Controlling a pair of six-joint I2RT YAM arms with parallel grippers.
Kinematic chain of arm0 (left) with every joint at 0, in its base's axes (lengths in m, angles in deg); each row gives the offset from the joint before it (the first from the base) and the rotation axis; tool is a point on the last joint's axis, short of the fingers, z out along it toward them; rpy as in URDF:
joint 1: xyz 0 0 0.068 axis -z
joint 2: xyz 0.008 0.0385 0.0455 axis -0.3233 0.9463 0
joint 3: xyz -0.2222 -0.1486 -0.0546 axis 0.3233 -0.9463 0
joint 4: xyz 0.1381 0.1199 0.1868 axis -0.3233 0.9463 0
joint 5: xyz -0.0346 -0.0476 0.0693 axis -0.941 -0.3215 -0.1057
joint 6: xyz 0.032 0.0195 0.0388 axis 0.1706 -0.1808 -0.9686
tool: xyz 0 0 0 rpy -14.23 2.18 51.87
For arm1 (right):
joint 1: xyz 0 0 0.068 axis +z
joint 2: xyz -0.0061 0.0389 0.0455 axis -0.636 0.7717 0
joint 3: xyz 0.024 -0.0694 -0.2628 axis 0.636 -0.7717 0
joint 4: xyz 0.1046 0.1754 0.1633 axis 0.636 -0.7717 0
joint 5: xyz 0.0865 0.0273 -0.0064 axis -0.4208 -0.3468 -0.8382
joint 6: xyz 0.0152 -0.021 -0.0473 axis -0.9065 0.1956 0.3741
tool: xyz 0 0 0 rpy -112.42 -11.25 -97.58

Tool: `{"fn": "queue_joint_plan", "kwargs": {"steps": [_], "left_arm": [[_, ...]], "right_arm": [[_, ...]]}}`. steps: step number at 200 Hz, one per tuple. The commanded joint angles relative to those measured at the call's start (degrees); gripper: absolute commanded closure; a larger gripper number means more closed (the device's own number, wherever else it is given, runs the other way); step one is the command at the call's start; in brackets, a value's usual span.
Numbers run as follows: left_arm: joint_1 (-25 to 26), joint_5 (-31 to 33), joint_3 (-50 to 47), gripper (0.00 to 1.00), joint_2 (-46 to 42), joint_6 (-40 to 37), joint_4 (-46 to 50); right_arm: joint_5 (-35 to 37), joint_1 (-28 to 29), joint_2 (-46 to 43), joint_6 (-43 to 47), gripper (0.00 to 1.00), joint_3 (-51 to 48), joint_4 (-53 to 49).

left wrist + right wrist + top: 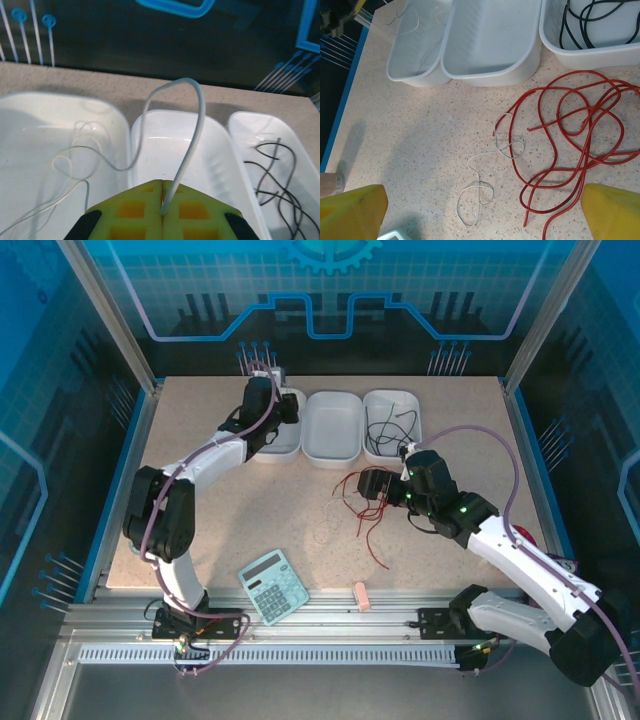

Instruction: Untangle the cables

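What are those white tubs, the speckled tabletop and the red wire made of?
The tubs look like thin moulded plastic: glossy white, rounded corners. The tabletop looks like laminate or stone-like composite, matt beige with fine speckles; I can't tell which. The red wire seems plastic-coated, smooth and bendy, lying in loose loops; any metal core is hidden.

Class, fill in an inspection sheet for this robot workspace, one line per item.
Surface: speckled beige tabletop, three white plastic trays at the back.
Job's things: red wires on the tabletop, crossed by a thin white wire; black wires in the right tray; white wires in the left tray.
Clutter: light blue calculator, pink eraser near the front edge.
Grippers: left gripper, jaws shut on a white cable above the trays; right gripper, jaws open over the red wires.
Cables: lilac hoses along both arms.
Surroundings: blue-lit enclosure panels.
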Motion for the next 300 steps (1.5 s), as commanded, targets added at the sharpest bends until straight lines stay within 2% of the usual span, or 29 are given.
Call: {"fn": "queue_joint_plan", "kwargs": {"steps": [1, 79, 100, 118, 165, 231, 271, 300], "left_arm": [[-1.0, 2.3, 1.7, 1.0, 2.0, 5.2, 1.0], [-3.5, 2.3, 10.0, 1.0, 12.6, 9.9, 3.7], [-3.7, 2.3, 13.3, 0.93, 15.5, 10.4, 4.8], [-3.8, 1.4, 16.3, 0.81, 17.9, 10.6, 6.0], [-4.0, 0.3, 19.2, 0.72, 19.8, 10.6, 7.9], [-4.0, -1.3, 12.5, 0.57, 10.4, 9.6, 6.1], [-3.6, -3.2, 3.9, 0.45, -0.6, 9.1, 5.7], [-1.2, -2.2, -4.2, 0.36, -10.7, 6.8, 6.4]], "right_arm": [[1.3, -0.7, 0.3, 0.8, 0.0, -0.5, -1.2], [1.2, -0.8, 0.5, 0.2, 0.0, -0.9, -1.0], [1.2, -0.8, 0.2, -0.2, 0.0, -1.2, -0.7], [1.2, -0.8, 0.2, -0.3, 0.0, -1.2, -0.7], [0.8, -0.8, 0.4, -0.5, 0.0, -1.0, -1.0], [0.5, -0.7, -0.8, -1.1, 0.0, -1.2, -1.5], [2.6, -0.5, -0.2, -2.5, 0.0, -0.1, -5.5], [3.5, -0.3, 1.3, -3.3, 0.0, 0.9, -7.9]]}}
